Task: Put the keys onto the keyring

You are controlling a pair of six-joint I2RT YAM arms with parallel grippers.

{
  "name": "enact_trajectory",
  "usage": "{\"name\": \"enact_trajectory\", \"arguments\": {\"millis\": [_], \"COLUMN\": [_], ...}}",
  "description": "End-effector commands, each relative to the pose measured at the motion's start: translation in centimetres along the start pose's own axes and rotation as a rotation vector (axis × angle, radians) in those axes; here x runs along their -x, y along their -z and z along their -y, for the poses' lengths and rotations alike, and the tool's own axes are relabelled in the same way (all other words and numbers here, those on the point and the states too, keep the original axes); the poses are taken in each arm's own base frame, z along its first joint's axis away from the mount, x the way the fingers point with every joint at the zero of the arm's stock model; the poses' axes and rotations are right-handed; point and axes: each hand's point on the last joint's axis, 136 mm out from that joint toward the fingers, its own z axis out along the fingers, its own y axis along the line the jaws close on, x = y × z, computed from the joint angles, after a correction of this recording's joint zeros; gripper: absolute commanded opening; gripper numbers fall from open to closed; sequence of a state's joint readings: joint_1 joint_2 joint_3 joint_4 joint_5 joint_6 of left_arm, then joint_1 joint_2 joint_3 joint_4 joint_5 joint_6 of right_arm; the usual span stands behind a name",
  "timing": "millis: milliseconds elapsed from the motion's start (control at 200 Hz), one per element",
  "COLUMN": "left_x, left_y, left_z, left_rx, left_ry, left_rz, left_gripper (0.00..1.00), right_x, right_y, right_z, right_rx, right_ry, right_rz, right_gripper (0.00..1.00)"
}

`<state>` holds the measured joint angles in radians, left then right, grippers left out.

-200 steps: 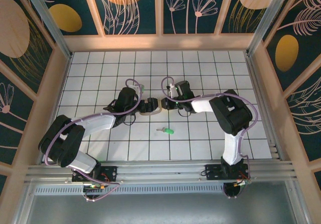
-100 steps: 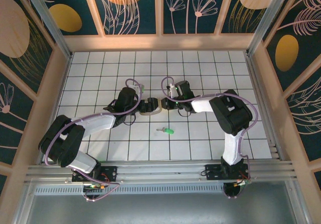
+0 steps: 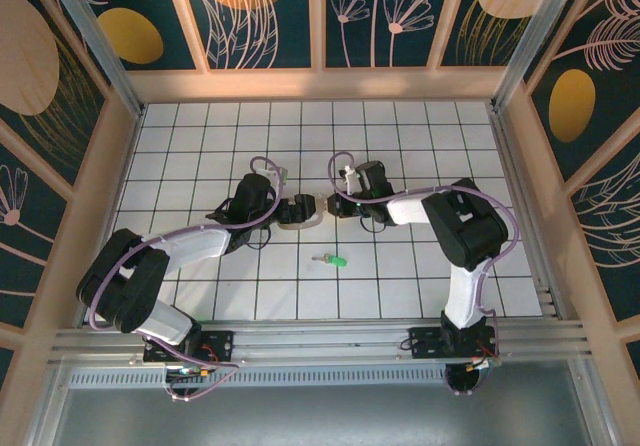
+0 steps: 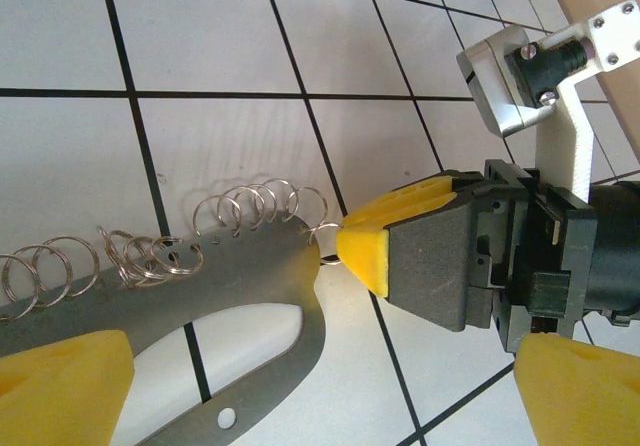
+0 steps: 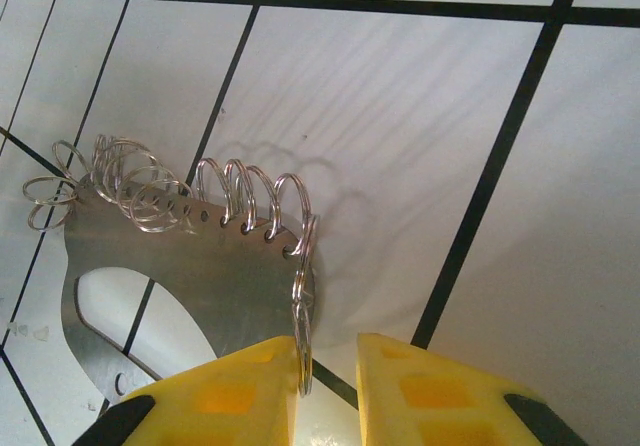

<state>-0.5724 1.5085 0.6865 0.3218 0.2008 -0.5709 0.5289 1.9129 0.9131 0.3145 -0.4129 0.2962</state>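
The keyring point(image 3: 303, 216) is a flat grey metal plate point(image 4: 250, 296) with an oval cut-out and several small silver split rings point(image 5: 240, 201) along one edge. It lies mid-table between both grippers. My left gripper point(image 3: 295, 209) is open, its yellow fingertips point(image 4: 60, 386) wide apart, one tip over the plate's end. My right gripper point(image 5: 328, 386) is narrowly open around the end ring point(image 5: 303, 296), which rests against its left finger. The right gripper's tip point(image 4: 365, 246) touches that ring. The green-headed key point(image 3: 337, 261) lies alone on the tiles in front of the grippers.
A white tiled floor point(image 3: 420, 136) with black grid lines is fenced by wooden walls point(image 3: 320, 84) and a metal rail point(image 3: 300, 338) at the near edge. Purple cables loop over both arms.
My right gripper and wrist have shifted slightly to the right, away from the plate. The left arm and the green key have not moved.
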Motion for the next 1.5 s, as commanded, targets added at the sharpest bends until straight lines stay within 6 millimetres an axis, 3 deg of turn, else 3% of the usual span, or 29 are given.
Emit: {"name": "enact_trajectory", "arguments": {"millis": [0, 495, 791, 926, 1151, 1321, 1496], "left_x": [0.4, 0.3, 0.1, 0.0, -0.1, 0.0, 0.8], "left_y": [-0.1, -0.1, -0.1, -0.2, -0.1, 0.0, 0.3], "left_z": [0.5, 0.4, 0.2, 0.3, 0.3, 0.3, 0.7], "left_rx": [-0.021, -0.019, -0.018, -0.021, -0.022, -0.021, -0.020], "left_ry": [0.003, 0.001, 0.002, 0.002, 0.000, -0.002, -0.004], "left_rz": [0.020, 0.020, 0.018, 0.015, 0.016, 0.018, 0.040], "left_gripper": [0.98, 0.98, 0.99, 0.99, 0.99, 0.99, 0.99], "right_x": [-0.4, 0.2, 0.3, 0.8, 0.9, 1.2, 2.7], "right_y": [0.5, -0.1, -0.2, -0.1, -0.1, 0.5, 2.8], "right_z": [0.3, -1.1, -1.1, -1.6, -2.1, -2.4, -4.1], "right_rx": [-0.015, 0.028, 0.032, 0.049, 0.075, 0.082, 0.116], "right_ry": [-0.016, 0.008, 0.008, 0.016, 0.016, 0.025, 0.088], "right_rz": [-0.004, -0.008, -0.009, 0.004, 0.005, 0.033, 0.121], "right_gripper": [0.23, 0.22, 0.13, 0.00, 0.00, 0.00, 0.00]}}
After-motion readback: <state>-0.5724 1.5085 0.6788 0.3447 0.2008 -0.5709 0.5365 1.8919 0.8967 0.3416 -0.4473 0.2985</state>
